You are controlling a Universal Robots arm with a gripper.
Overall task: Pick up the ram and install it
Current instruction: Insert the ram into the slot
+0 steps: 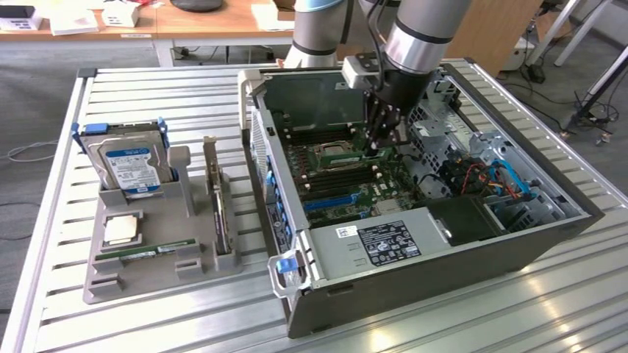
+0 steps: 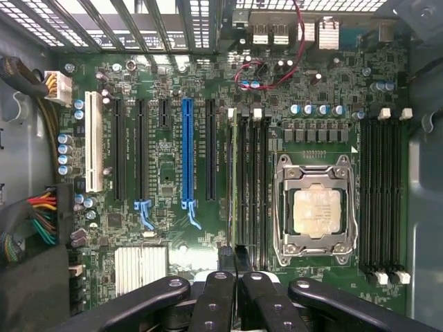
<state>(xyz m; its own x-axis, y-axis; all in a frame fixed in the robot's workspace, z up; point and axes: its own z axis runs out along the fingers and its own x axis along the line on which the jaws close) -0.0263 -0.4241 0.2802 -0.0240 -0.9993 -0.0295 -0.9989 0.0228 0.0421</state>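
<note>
Green ram (image 2: pixel 236 173) held upright above motherboard (image 2: pixel 166 187); pincer (image 2: pixel 234 259) closed narrow, tips at ram's end.

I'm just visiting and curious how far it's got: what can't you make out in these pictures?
- Exterior view: the gripper blocks the part of the motherboard beneath it.
- Wrist view: the fingers hide what their tips touch. The held stick is seen edge-on, so its flat sides don't show.
- Exterior view: the hard drive label print is too small.

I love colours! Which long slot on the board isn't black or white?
The blue slot: it alone is blue, with black slots either side.
</note>
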